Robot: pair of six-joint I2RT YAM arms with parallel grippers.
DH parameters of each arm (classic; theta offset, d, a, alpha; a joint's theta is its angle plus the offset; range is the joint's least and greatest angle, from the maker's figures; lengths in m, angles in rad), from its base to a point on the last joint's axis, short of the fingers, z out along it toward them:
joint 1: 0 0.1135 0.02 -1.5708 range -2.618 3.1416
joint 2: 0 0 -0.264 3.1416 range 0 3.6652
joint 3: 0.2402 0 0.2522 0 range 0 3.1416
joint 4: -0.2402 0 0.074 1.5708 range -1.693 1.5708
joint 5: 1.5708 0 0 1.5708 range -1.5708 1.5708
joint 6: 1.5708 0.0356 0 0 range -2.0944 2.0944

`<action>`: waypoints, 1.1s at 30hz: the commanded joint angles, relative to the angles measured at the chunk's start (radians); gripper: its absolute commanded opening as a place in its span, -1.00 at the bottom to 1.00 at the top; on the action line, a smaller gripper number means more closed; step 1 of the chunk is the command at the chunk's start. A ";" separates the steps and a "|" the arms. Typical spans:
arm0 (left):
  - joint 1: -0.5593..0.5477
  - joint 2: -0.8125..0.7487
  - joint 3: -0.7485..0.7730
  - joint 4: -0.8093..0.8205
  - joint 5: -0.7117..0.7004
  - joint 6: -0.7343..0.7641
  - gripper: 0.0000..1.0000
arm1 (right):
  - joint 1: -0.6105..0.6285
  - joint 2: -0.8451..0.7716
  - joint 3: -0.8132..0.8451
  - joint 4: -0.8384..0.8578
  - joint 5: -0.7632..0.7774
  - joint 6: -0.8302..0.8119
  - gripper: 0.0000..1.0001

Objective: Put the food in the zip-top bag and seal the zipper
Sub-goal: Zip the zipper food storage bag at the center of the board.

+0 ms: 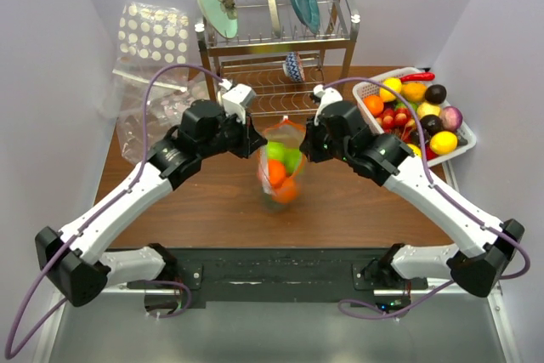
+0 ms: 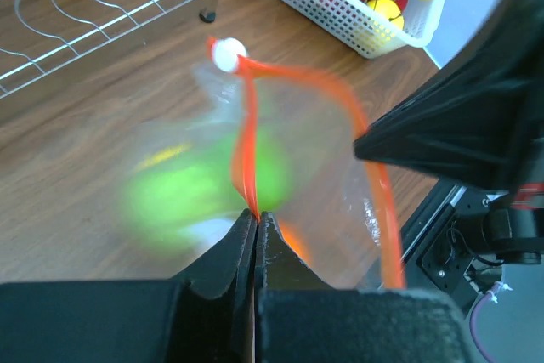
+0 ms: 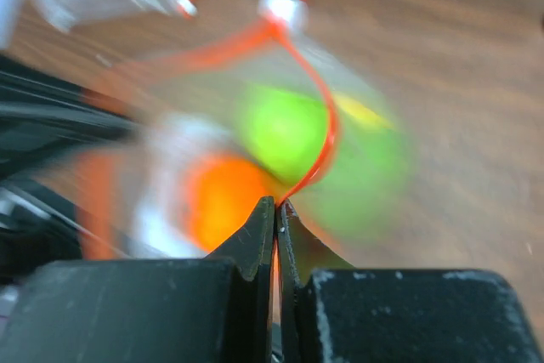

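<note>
Over wooden table [image 1: 212,201], left hand [image 2: 257,214] and right hand [image 3: 276,203], angled inward, each clamp the zipper [image 2: 246,142].

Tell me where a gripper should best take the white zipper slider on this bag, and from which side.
Pinch the white slider across its sides, probably coming from above at the bag's far end. It sits where the zipper strips converge, clear of the food. The left gripper and right gripper are both shut on the strips, so one must release first.
</note>
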 commanded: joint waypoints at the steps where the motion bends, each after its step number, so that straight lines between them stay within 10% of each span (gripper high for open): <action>1: 0.004 -0.012 -0.001 0.017 0.004 -0.015 -1.00 | 0.004 -0.037 -0.015 0.022 0.029 0.001 -1.00; 33: 0.015 0.065 -0.062 0.178 0.111 -0.041 -1.00 | 0.004 0.066 -0.165 0.503 -0.353 0.149 -1.00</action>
